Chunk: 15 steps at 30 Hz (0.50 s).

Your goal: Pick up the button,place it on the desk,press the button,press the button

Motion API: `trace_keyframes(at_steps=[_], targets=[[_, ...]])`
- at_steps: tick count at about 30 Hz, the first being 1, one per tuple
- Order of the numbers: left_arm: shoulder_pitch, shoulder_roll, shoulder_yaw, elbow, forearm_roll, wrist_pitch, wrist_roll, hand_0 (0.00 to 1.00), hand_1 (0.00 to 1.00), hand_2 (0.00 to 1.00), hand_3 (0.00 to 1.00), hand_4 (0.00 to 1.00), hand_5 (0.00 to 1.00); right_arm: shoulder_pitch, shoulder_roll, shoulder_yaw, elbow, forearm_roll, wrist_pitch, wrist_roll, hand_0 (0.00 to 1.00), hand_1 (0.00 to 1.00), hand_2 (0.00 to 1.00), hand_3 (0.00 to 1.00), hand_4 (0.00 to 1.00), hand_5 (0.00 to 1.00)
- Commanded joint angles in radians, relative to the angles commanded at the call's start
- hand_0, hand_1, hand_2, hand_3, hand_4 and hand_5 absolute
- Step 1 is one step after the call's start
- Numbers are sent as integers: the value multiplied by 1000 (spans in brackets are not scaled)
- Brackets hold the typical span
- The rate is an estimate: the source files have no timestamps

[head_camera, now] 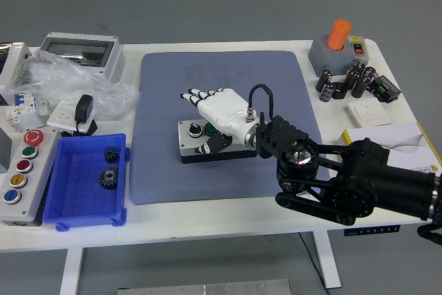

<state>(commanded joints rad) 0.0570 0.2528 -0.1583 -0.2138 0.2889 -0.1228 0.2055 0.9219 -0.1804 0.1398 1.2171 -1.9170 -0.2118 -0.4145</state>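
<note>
A grey button box [188,144] with a black base lies on the blue mat [221,74], near its middle. A black-and-white selector [195,128] and one green button [209,129] show on its top; the other buttons are hidden under my hand. My right hand [202,121], white with black fingertips, lies over the box's middle and right part. Its fingers [197,94] are spread flat and point to the far left. The thumb [207,146] hangs down over the box's front edge. The hand holds nothing. No left arm shows.
A blue bin [72,205] with two gears sits front left, beside a long multi-button box [21,167]. A plastic bag [62,81] and grey enclosure [79,50] are at back left. An orange-knob switch [338,36], capacitors [345,81] and a white plate [366,112] stand at right.
</note>
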Motion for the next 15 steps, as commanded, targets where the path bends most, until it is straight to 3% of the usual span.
trace_keyframes(at_steps=[4, 15], targets=[[-1, 0, -2, 0, 3, 1, -1, 657, 691, 645, 647, 744, 433, -3, 21, -17, -35, 0, -6, -11, 781, 875, 998, 998, 998, 519], [-1, 0, -14, -1, 16, 5, -5, 658, 691, 644, 647, 744, 433, -1, 27, -8, -63, 16, -37, -15, 780, 877, 998, 998, 998, 479]])
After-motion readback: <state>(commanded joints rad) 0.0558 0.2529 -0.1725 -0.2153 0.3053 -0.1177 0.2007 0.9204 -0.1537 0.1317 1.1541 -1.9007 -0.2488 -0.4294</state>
